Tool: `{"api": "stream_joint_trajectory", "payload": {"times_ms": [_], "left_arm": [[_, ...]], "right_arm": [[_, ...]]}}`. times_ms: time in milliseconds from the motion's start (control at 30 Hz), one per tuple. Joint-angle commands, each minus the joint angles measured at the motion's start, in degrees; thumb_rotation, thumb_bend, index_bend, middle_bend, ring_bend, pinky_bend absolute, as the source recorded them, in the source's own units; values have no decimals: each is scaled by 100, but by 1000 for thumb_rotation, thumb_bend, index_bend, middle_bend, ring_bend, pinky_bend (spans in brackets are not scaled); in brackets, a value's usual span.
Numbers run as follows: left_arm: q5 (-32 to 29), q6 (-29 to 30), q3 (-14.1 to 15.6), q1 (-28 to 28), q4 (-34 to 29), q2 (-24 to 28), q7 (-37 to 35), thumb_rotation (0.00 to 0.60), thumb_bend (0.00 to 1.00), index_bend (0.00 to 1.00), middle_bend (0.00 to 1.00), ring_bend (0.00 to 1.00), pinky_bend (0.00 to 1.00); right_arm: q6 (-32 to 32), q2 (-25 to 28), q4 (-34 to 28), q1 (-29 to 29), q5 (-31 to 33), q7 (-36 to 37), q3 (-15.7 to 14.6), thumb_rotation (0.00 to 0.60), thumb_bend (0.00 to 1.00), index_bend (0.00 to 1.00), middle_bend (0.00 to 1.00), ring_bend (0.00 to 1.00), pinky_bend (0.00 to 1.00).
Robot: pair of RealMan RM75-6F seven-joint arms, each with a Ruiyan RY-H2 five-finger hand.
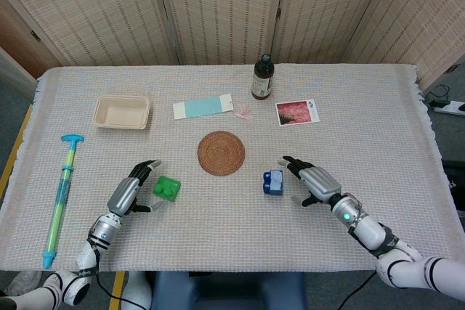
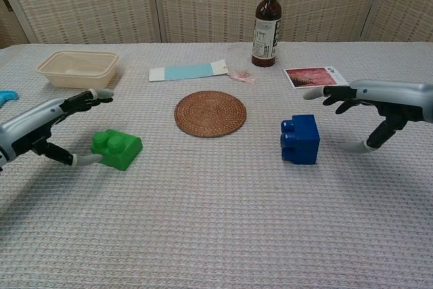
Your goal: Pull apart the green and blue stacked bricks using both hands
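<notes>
The two bricks lie apart on the pale woven tablecloth [image 2: 216, 235], each beside the hand nearest it. The green plastic studded brick [image 2: 117, 149] sits tilted on the cloth toward the near left, and the left hand [image 2: 51, 126] is spread around it with fingers apart, its thumb tip just beside or perhaps touching the brick's near edge; which of the two cannot be told. The blue plastic studded brick [image 2: 301, 139] rests on its side toward the near right, studs facing left in the chest view. The right hand [image 2: 379, 103] hangs open just beside it, fingers stretched out above and the thumb curved below, apart from the brick. Between the bricks and a little farther back lies a round woven brown coaster [image 2: 210, 113]. Along the left edge, in the head view, a long green and blue toy syringe-like pump [image 1: 60, 197] lies lengthwise. Farther back stand a shallow beige rectangular tray [image 2: 78, 68], a light blue paper strip with white ends [image 2: 187, 71], a small pink scrap [image 2: 240, 76], a reddish photo card [image 2: 314, 76], and an upright dark brown glass bottle with a black cap [image 2: 266, 27].
</notes>
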Motion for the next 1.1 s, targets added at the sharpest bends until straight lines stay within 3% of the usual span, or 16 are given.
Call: {"api": "stream_joint_trajectory", "payload": {"times_ms": [33, 133, 267, 433, 600, 667, 800, 933, 1100], "left_arm": [[-15, 53, -48, -1, -160, 94, 70, 600, 262, 85, 87, 0, 0], [11, 193, -88, 22, -449, 280, 141, 600, 260, 85, 81, 0, 0], [84, 355, -46, 102, -1031, 710, 433, 600, 260, 90, 72, 0, 0], [-42, 296, 143, 344, -2204, 1573, 1463, 600, 267, 189, 94, 0, 0], [-114, 518, 388, 722, -2887, 2097, 2868, 600, 273, 220, 177, 0, 0], [-128, 943, 407, 1007, -2904, 2065, 3396, 600, 273, 243, 197, 0, 0], [27, 1777, 410, 1487, -2384, 1663, 3786, 600, 275, 264, 197, 0, 0], [363, 2178, 410, 1593, -2357, 1585, 4287, 600, 275, 279, 197, 0, 0], [402, 2128, 414, 1668, -2334, 1553, 4801, 600, 276, 275, 186, 0, 0]], "right_arm": [[38, 125, -123, -20, -74, 93, -4, 600, 407, 0, 0, 57, 108], [227, 355, -323, -93, -214, 137, -12, 600, 407, 0, 0, 43, 80], [936, 716, -575, -383, -545, -176, -61, 600, 407, 0, 0, 11, 42], [2234, 968, -818, -1204, -614, -1578, -218, 600, 407, 0, 0, 0, 20], [3345, 705, -791, -2082, -359, -3221, -365, 600, 407, 0, 0, 0, 0], [3684, 574, -718, -2341, -272, -3536, -359, 600, 407, 0, 0, 0, 0], [4006, 387, -462, -2623, -231, -3762, -345, 600, 406, 0, 0, 0, 0], [3838, 363, -459, -2689, -199, -3656, -391, 600, 407, 0, 0, 0, 0], [3594, 416, -550, -2646, -255, -3519, -381, 600, 408, 0, 0, 0, 0]]}}
